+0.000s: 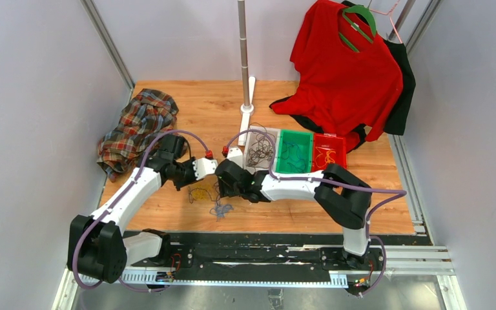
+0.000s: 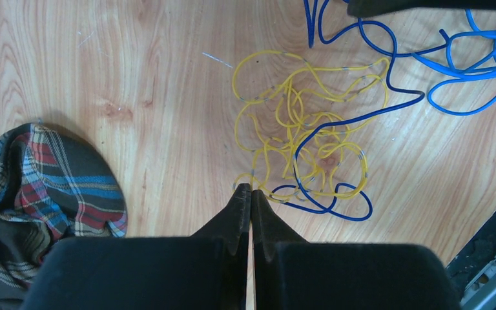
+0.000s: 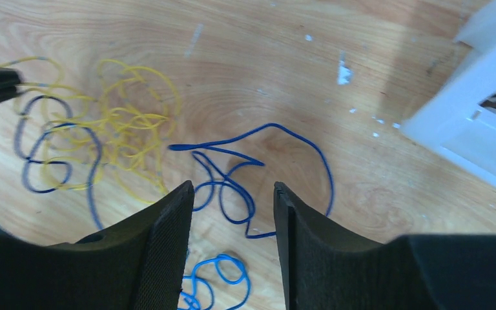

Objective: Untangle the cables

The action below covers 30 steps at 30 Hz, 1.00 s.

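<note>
A tangle of yellow cable [image 2: 297, 123] lies on the wooden table, with a dark blue cable [image 2: 336, 203] threaded through it. A brighter blue cable [image 2: 471, 71] loops beside it. My left gripper [image 2: 251, 188] is shut at the near edge of the yellow tangle, and a yellow loop runs into its tips. My right gripper [image 3: 233, 187] is open above the dark blue cable [image 3: 258, 139], holding nothing. A bright blue loop [image 3: 223, 271] lies under its fingers. In the top view the cables [image 1: 210, 197] sit between both wrists.
Three bins stand in a row behind the arms: a pale one [image 1: 261, 131] with black cables, a green one [image 1: 295, 133] and a red one [image 1: 329, 137] with orange cables. A plaid cloth [image 1: 139, 126] lies left. A red shirt [image 1: 349, 71] hangs back right beside a pole [image 1: 244, 58].
</note>
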### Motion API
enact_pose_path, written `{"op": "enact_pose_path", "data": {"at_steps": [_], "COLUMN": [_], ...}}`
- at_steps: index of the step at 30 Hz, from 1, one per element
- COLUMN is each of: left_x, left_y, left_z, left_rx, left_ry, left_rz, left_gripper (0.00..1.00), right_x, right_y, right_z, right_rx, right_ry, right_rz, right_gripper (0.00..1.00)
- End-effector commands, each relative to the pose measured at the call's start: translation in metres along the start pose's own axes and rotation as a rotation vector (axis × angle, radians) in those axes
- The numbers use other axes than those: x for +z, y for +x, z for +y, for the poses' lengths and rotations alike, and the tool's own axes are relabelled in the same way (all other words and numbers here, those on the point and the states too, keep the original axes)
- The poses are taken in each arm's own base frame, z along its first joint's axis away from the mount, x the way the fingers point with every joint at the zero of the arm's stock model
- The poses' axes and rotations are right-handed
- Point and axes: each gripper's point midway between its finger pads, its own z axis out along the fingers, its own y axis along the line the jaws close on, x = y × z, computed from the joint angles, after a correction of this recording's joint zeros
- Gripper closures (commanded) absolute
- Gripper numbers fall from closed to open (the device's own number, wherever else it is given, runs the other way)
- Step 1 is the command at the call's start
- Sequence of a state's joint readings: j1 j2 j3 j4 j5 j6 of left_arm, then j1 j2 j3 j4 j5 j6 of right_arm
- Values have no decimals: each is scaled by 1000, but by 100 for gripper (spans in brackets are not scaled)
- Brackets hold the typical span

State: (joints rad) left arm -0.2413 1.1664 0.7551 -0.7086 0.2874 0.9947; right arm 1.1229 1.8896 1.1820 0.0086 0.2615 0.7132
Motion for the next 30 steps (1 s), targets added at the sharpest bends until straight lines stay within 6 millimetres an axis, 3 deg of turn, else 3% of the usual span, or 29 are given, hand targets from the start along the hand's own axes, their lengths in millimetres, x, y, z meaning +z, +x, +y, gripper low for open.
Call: {"op": "enact_pose_path", "data": {"at_steps": [1, 9, 15, 17, 23, 30], "left_x": [-2, -3, -5, -6, -9, -11], "left_y": [-3, -1, -4, -4, 0, 16], "left_z": [-4, -3, -1, 0, 7, 17], "left_rx": [1, 15, 14, 15, 39, 98], "left_ry": [12, 10, 4, 3, -30, -98], "left_rz": [-24, -11, -16, -16, 13, 90], "left_gripper": [99, 99, 99, 99, 99, 99], "right_x": [4, 3, 0, -6, -38, -103], "right_y": [2, 12, 9, 2, -37, -87], "right_z": [-24, -53, -53, -53, -56, -79], "right_rx": [-39, -30, -27, -24, -2, -11], "right_ry": [132, 200, 178, 171, 116, 124], "right_rz": [-7, 1, 2, -18, -122, -306], "right_gripper": [52, 60, 87, 99, 99, 99]}}
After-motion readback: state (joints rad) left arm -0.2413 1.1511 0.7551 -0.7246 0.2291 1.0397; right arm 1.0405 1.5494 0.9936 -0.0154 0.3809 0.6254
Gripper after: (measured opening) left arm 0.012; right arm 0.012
